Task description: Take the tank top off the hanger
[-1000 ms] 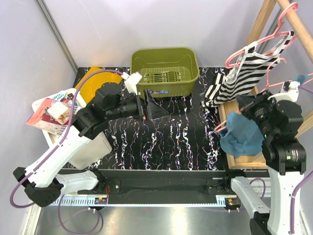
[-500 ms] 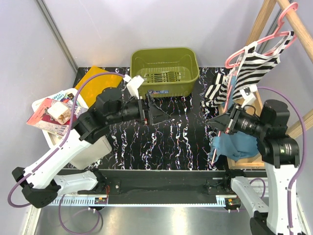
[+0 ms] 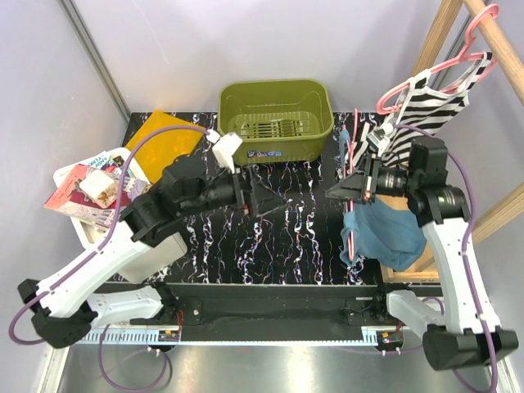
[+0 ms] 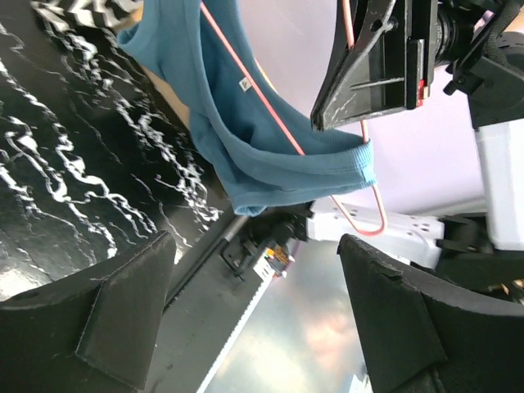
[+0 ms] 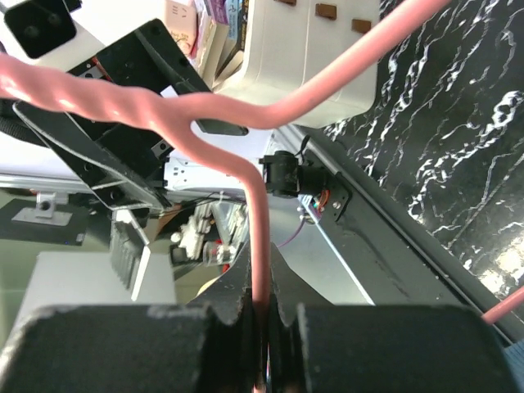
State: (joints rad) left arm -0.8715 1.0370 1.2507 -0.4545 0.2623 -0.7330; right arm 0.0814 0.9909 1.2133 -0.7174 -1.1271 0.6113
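Tank top (image 3: pixel 385 233), teal, droops crumpled from pink hanger (image 5: pixel 255 237) clamped by right fingers (image 5: pixel 123 348); left fingers (image 4: pixel 115 327) spread apart.

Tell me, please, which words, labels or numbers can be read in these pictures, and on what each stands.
Nothing can be read with certainty.
Blue sticker on the green basket: too small to read.
Printed packets at the table's left: lettering blurred.
White tag inside the blue tank top: too small.

overhead looks down; both wrist views closely share the hanger (image 5: pixel 259 237).
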